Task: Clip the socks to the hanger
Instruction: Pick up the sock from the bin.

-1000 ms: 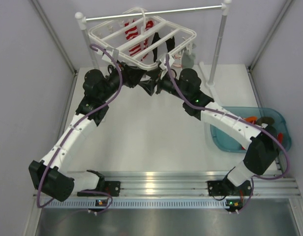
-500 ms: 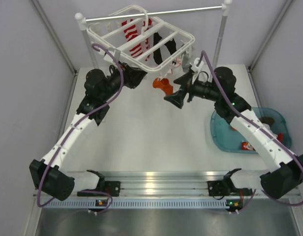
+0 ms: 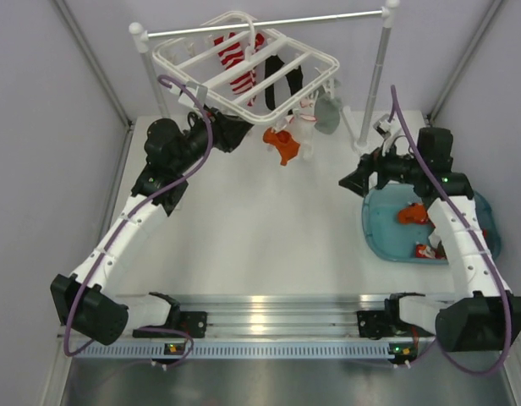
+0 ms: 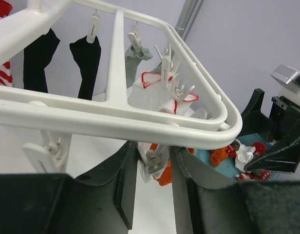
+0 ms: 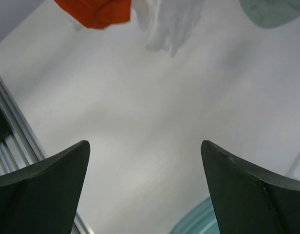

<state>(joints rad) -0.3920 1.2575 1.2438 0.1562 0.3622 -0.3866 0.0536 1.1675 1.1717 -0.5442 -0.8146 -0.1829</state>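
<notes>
While the hanger hangs by its hook from the silver rail at the back of the table, the left gripper sits right under the frame's near corner. Its fingers are clenched on a small white clip that dangles from the near bar, and the clip fills the gap between them. An orange sock hangs just behind that clip, below the edge of the frame.

More socks hang along the hanger. A striped sock in red and white is at the far side by the hook, and two black socks are in the middle. A white sock with red trim and a grey sock hang towards the right end.

The right gripper is well apart from the hanger, above the table just beside the left rim of a teal tub. Its fingers are spread wide and hold nothing. In the right wrist view bare table and part of the tub's rim show between them, with the orange, white and grey socks hanging at the top edge.

In the tub lie a second orange sock and a small red-and-white sock, both loose and touching neither gripper.
</notes>
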